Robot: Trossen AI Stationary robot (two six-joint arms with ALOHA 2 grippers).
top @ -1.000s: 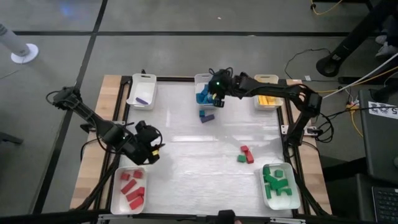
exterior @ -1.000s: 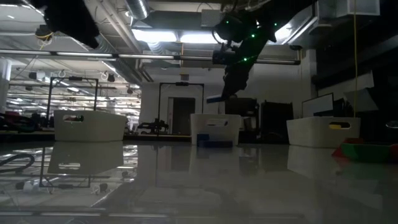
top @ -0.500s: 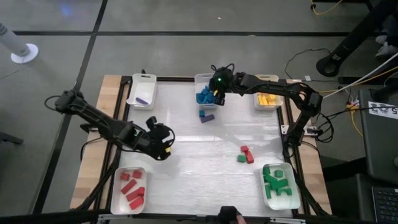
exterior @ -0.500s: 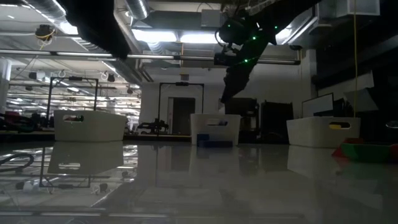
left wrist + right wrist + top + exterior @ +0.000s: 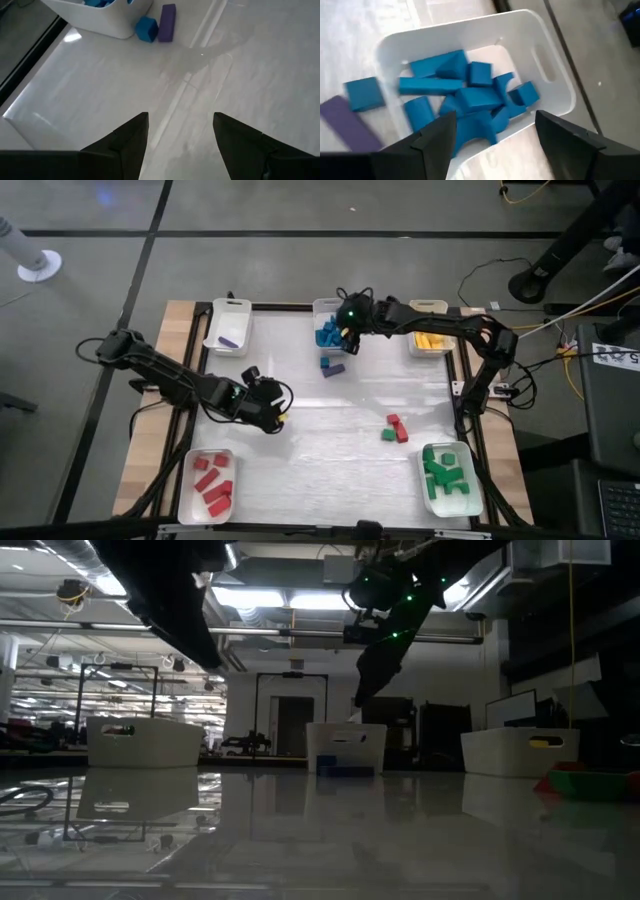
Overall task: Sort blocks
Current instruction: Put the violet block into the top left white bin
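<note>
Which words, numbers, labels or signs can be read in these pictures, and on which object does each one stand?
None can be read.
White label on the dark equipment beside the table: it carries dark marks, too small to read.
White trays and blocks: no text visible.
Room behind the table, in the low view: no legible sign.

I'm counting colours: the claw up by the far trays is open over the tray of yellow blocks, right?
Not quite. The right claw is open, but it hangs over the tray of blue blocks, not yellow ones. The right wrist view shows this; the high view agrees.
</note>
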